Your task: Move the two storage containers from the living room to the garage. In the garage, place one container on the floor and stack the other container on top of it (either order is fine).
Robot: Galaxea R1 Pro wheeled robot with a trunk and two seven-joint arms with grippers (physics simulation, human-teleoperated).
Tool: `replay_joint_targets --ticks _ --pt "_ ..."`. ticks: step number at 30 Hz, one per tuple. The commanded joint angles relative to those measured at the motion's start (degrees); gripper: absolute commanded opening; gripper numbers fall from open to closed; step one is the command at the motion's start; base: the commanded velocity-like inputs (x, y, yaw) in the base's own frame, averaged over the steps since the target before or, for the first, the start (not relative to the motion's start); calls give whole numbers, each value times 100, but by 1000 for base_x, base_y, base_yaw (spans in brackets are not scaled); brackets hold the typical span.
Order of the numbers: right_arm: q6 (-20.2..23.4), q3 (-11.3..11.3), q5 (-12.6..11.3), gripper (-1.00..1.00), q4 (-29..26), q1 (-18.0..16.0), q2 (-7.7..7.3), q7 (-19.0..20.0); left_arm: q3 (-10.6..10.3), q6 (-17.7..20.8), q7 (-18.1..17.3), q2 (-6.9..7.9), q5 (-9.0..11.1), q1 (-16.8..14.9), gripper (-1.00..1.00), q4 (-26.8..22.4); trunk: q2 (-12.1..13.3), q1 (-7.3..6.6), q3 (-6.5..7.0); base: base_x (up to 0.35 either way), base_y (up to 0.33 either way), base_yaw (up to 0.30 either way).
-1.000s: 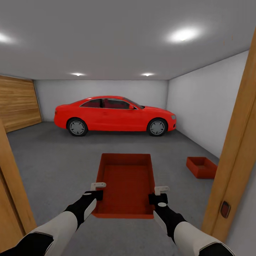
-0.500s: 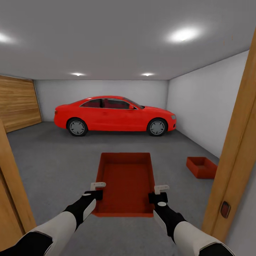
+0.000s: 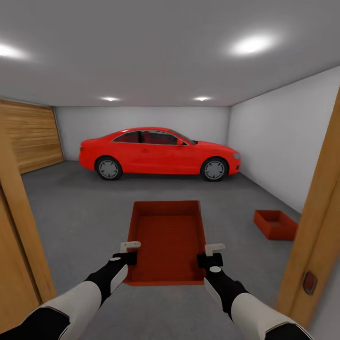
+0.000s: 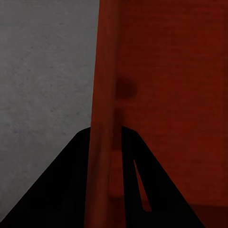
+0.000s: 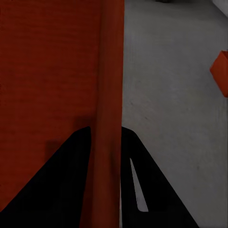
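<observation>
As view shifted since prev | both pincers [image 3: 131, 252] [image 3: 213, 253] still clamp bin [image 3: 164, 241] walls | 2nd bin [image 3: 276, 223] on floor [image 3: 75, 208]

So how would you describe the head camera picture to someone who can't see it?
Two robot arms carry a red-orange open bin through a wooden doorway into a garage, the left gripper and right gripper each clamped on a side wall. A second identical bin sits on the grey floor to the right, and a red car is parked by the far wall.

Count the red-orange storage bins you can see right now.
2. One bin is held between the left gripper and right gripper; the other bin sits on the floor by the right wall.
</observation>
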Motion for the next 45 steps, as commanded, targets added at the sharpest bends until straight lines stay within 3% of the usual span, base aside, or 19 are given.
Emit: replay_joint_targets --ticks 1,8,9,36,45 --pt "-28 73 -67 -100 41 -3 -30 -57 -15 28 49 6 13 -8 -100 -27 -6 1 -8 0 0 257" --pt "-28 41 -19 -100 22 -3 -33 -57 -22 9 49 7 29 -8 -100 -32 -6 1 -8 0 0 79" --pt "-28 154 -509 -100 271 -3 -35 -56 844 9 49 6 -970 -8 -100 -33 -6 1 -8 0 0 6" --pt "-28 154 -509 -100 271 -3 -31 -59 838 7 57 6 -973 -8 -100 -36 -6 1 -8 28 0 0" --pt "-27 161 -509 -100 271 -3 -30 -59 835 7 56 6 -973 -8 -100 -32 -6 1 -8 281 0 0"
